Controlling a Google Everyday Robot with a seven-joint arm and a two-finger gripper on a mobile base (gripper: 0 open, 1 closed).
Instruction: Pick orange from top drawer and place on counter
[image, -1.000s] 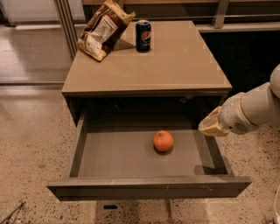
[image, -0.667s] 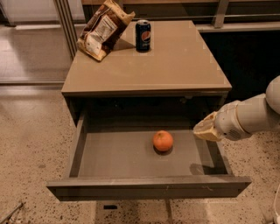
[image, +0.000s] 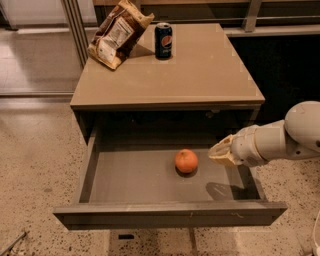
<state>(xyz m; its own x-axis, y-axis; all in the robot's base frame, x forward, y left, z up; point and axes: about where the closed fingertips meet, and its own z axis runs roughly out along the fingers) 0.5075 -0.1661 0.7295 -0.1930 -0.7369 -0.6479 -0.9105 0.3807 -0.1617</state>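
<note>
The top drawer (image: 125, 182) stands wide open under the desk (image: 200, 75), so its flat grey floor is exposed from above and the fruit can be reached without fouling the desk's front edge. The orange (image: 186, 161) sits alone on that floor, a little right of centre and toward the back, well clear of the low side walls. Being round, it probably rests only where the bottom is level, and a sideways nudge would likely set it rolling.

The hand (image: 216, 151) comes in over the drawer's right side on the white arm (image: 280, 140), with its tan tip pointing left at the orange. It is just beside the fruit and not touching it. It hovers above the drawer bottom, as its shadow on the grey floor below suggests. Whether the hand is released or clenched I cannot tell, but it grasps nothing, since the orange lies free.

At the far edge of the desk stand a Pepsi can (image: 163, 41), upright, and a crumpled snack bag (image: 117, 34) leaning at the back left corner. That leaves the near and right parts of the top bare, which seems the natural landing place for the fruit. The approach looks nearly complete, while the grasp and lift are not yet begun.
</note>
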